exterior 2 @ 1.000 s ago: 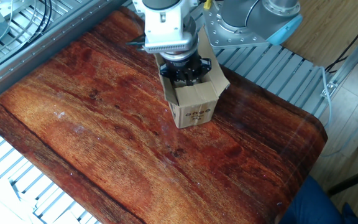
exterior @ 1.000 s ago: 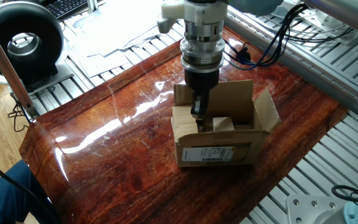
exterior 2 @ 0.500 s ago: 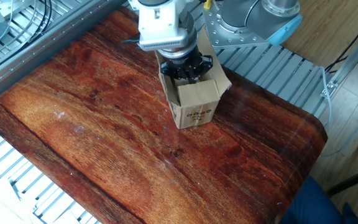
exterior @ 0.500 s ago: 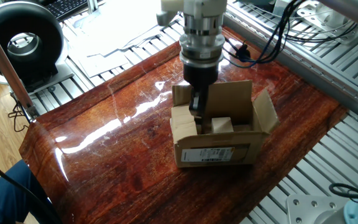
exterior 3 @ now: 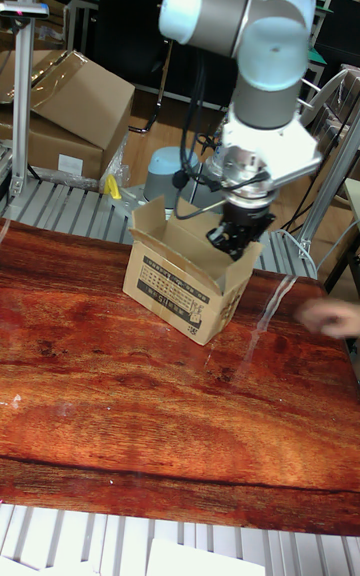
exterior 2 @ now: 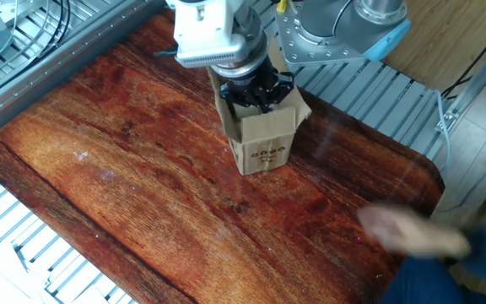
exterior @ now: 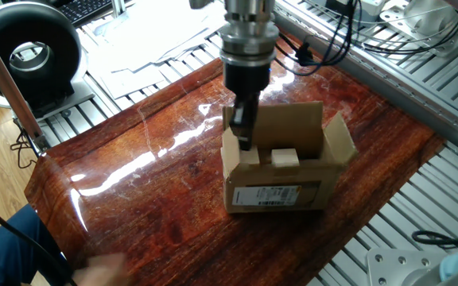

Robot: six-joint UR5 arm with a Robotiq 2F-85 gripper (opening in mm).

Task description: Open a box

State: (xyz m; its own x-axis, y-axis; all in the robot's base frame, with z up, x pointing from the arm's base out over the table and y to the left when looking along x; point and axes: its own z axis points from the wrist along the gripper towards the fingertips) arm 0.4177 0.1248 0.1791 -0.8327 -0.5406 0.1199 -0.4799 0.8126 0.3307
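Observation:
The box (exterior: 281, 187) is a brown carton standing on the wooden table, its white barcode label (exterior: 277, 195) facing front and its top flaps standing up. Two pale wooden blocks (exterior: 285, 157) lie inside. My gripper (exterior: 244, 139) points down at a tilt over the box's left end, with its dark fingers reading as one narrow, shut shape against the left flap (exterior: 230, 147). From the other fixed view, the gripper (exterior 2: 256, 93) dips into the open top of the box (exterior 2: 266, 145). The tall fixed view shows the gripper (exterior 3: 236, 236) over the box (exterior 3: 180, 286) at its right end.
A blurred human hand (exterior 2: 412, 232) reaches over the table edge near the box, also seen as the hand (exterior 3: 330, 316). A black round device (exterior: 30, 52) stands beyond the table's left corner. Large cardboard cartons (exterior 3: 70, 101) sit behind the table.
My gripper has risen and shifted toward the box's left end, and the left flap now stands more upright. A hand has come into view at the table edge.

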